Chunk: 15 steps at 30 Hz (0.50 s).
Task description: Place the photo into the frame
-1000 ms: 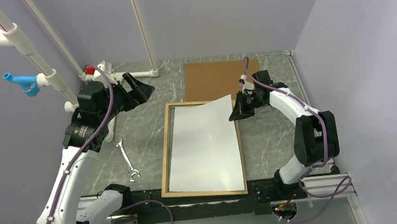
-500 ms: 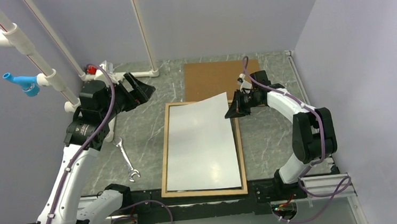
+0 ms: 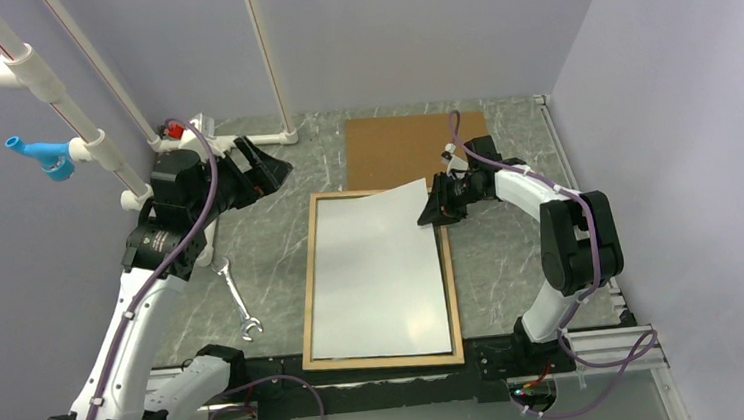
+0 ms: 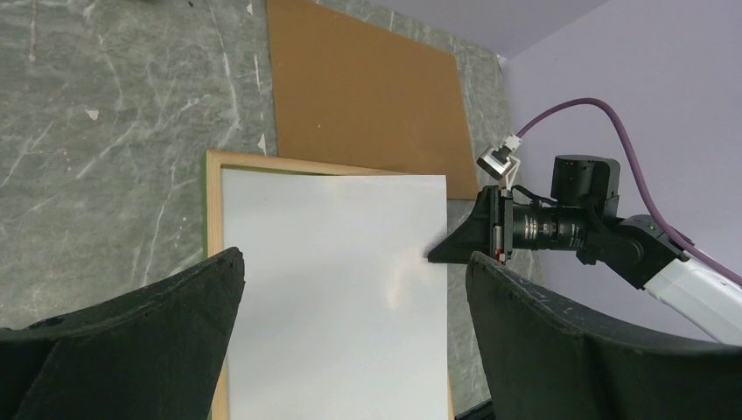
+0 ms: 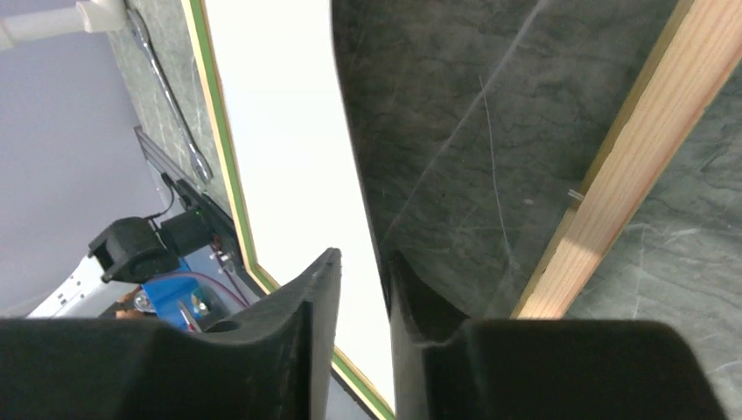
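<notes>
Paper is what shows of the big rectangular photo (image 3: 378,275): its plain white back faces up, smooth and a little shiny, with straight edges. It lies inside the thin light wooden frame (image 3: 380,363), which is a long rectangle lying flat in the middle of the grey-green stone-look table (image 3: 512,249). In the right wrist view the frame has a green strip along its inner side and a clear pane, and the table shows through the pane beside the sheet's edge. Most of the photo lies flat, but its far right corner is lifted and curls up over the frame's far edge.

The black right claw (image 3: 431,215) is right at that lifted corner. Its two fingers (image 5: 306,297) stand a tiny bit apart with the sheet's edge between them, and I cannot tell if they pinch it. The black left claw (image 3: 279,167) is spread wide and holds nothing, up in the air, well to the left of the frame.

A flat brown board (image 3: 398,148) lies just behind the frame. A silver metal spanner (image 3: 236,301) lies on the table to the left
</notes>
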Available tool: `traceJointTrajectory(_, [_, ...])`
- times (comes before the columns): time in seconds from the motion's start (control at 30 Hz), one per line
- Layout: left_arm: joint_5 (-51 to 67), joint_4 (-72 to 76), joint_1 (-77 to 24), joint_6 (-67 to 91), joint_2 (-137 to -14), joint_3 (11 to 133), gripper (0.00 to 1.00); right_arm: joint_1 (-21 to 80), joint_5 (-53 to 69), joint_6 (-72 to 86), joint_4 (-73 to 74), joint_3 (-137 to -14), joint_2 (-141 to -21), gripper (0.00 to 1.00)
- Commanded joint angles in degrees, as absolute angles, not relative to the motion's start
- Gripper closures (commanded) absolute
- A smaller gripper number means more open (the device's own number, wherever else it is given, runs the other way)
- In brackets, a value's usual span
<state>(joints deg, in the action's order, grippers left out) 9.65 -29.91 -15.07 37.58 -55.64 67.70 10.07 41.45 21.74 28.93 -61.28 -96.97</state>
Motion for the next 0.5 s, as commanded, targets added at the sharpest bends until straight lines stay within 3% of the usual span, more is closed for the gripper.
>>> traceJointTrajectory(0.0, [10.81,-29.52,-15.09,36.69,-55.79,67.32,0.01,10.27,40.59,20.24,29.39,-63.07,-96.03,0.63])
traceJointTrajectory(0.27, [10.64,-30.21,-15.1,36.54,-56.03,67.43,0.01,10.3,36.55,19.28,31.87,-64.59,-94.38,0.35])
traceJointTrajectory(0.47, [10.11,-31.12,-15.07,36.19,-56.56,67.42,0.01,10.23,30.89,17.93,34.15,-65.21,-92.74,0.27])
